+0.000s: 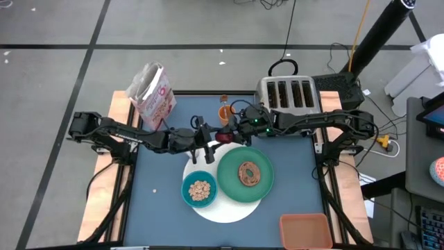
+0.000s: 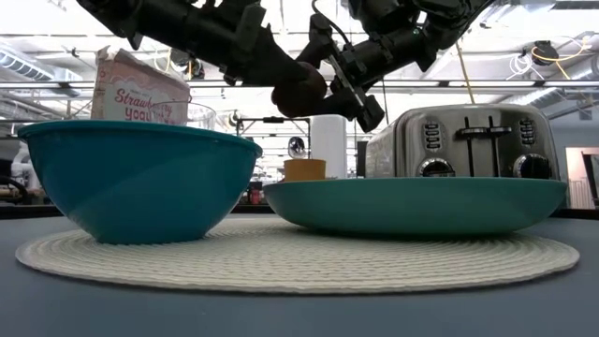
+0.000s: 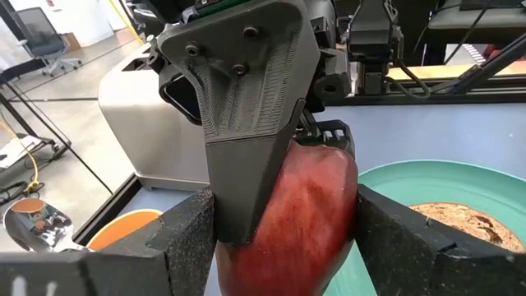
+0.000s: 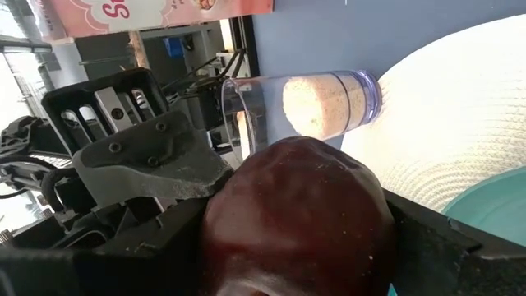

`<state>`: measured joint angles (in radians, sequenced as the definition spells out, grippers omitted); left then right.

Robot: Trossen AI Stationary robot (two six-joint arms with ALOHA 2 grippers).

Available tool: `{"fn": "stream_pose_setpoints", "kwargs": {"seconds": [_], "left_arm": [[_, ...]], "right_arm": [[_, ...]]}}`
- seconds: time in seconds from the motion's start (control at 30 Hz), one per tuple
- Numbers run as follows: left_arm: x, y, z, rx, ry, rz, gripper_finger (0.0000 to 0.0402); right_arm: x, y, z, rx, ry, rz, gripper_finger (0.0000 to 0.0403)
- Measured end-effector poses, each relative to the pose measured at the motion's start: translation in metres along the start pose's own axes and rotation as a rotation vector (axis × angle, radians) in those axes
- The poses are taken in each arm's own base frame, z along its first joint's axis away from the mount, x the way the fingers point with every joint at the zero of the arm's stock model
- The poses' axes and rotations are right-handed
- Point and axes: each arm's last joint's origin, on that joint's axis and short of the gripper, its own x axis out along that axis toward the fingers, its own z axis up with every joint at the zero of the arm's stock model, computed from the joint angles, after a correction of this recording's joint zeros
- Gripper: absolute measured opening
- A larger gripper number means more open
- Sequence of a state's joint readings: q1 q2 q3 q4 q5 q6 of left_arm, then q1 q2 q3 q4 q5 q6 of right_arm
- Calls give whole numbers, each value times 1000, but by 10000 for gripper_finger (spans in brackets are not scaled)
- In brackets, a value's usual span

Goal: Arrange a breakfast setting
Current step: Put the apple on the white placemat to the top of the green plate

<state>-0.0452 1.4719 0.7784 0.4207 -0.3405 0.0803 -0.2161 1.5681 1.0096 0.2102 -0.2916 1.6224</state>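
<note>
My left jaws stand narrowed about the dark-red fruit [image 3: 306, 215], one pad on each flank of it. The left wrist view shows the skin pressed to at least one pad, so I judge the left gripper [image 1: 207, 141] to have a hold, though not yet a proven one. The fruit hangs in the air between my two arms, above the far edge of the round white mat [image 1: 236, 210] and clear of everything on the table. My right jaws are clamped on that same fruit from the other side. The right gripper [image 1: 234, 132] reaches in from the toaster [image 1: 288, 94] side, and one grey finger lies across the top of the fruit.

This is a hand-over. I would firm the left hold until the fruit sits square between both pads. Only then should the right jaws ease off, drawing straight back so that finger does not drag the fruit with it. The skin is smooth and rounded, so a pinch off its middle could squirt it out.

Below, from left to right, are the teal bowl [image 1: 185, 189] of cereal, the glass of tan dry food behind it, and the large green plate [image 1: 229, 170] with the brown ring bread [image 1: 248, 173]. A dropped fruit could strike the glass or the plate rim, so I would carry it low and slowly to a bare patch of plate beside the bread.
</note>
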Motion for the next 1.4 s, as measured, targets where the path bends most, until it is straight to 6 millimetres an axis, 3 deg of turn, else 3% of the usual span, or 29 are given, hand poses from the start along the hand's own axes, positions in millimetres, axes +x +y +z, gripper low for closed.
{"fn": "stream_pose_setpoints", "kwargs": {"seconds": [1.4], "left_arm": [[0, 0, 0, 13, -2, 4, 255]], "right_arm": [[0, 3, 0, -179, -8, 30, 296]]}}
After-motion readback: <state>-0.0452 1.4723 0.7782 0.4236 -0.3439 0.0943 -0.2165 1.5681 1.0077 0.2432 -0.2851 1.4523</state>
